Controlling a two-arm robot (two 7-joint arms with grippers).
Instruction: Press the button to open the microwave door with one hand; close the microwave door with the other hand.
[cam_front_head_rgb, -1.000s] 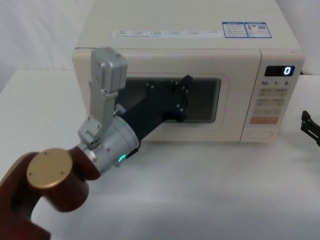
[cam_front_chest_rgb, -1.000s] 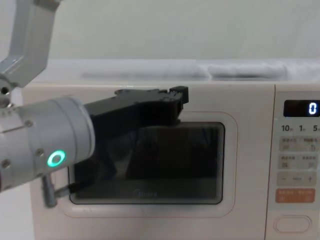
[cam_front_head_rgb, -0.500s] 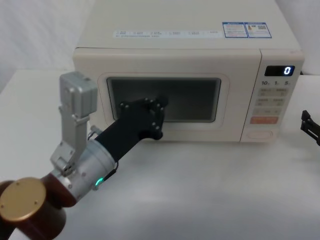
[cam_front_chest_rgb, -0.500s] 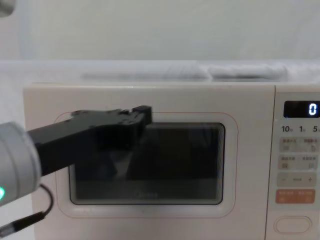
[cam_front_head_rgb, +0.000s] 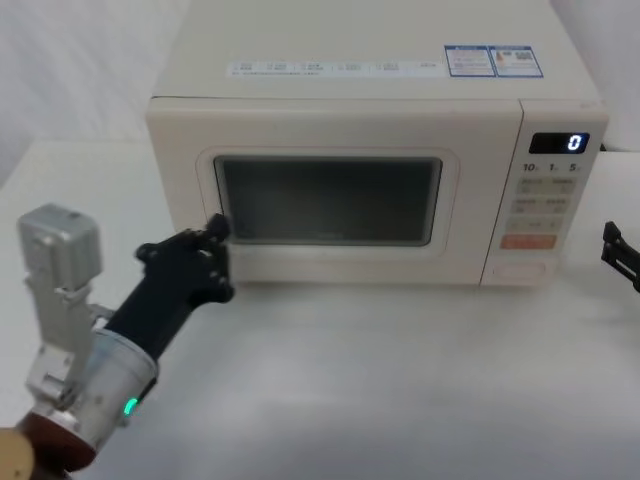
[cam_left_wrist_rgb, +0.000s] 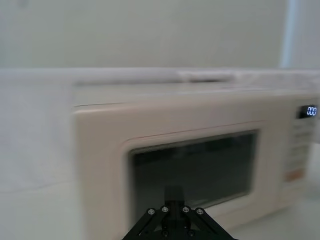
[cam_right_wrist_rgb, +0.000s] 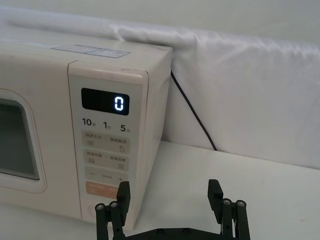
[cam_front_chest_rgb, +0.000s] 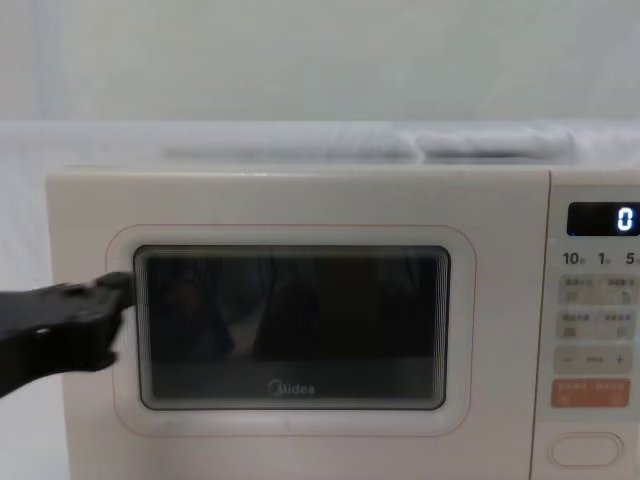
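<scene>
White cloth is being seen behind and around a white table (cam_front_head_rgb: 400, 380), on which the microwave is standing toward twelve o'clock in the head view. The microwave door (cam_front_head_rgb: 330, 200) is being shown shut, flush with the cream front, its dark window and pink outline facing the robot. The keypad panel (cam_front_head_rgb: 548, 205) is sitting at the three o'clock side of the door, with a lit display (cam_front_head_rgb: 558, 142) reading 0, an orange key (cam_front_head_rgb: 528, 240) beneath the small keys, and the button (cam_front_head_rgb: 527, 268) lying at the panel's lowest edge. The left pincer (cam_front_head_rgb: 212, 262) is being held at about eight o'clock from the door's centre, just beside the door's lower left corner, with its silver wrist and green ring trailing toward seven o'clock; whether its tips are touching the door cannot be told, and whether it is wide or narrow cannot be told. The right pincer (cam_right_wrist_rgb: 169, 192) is being held wide apart, with nothing between its fingers, low over the table near the microwave's right side, at about four o'clock from the button. A black cable (cam_right_wrist_rgb: 192, 117) is hanging behind the microwave.
</scene>
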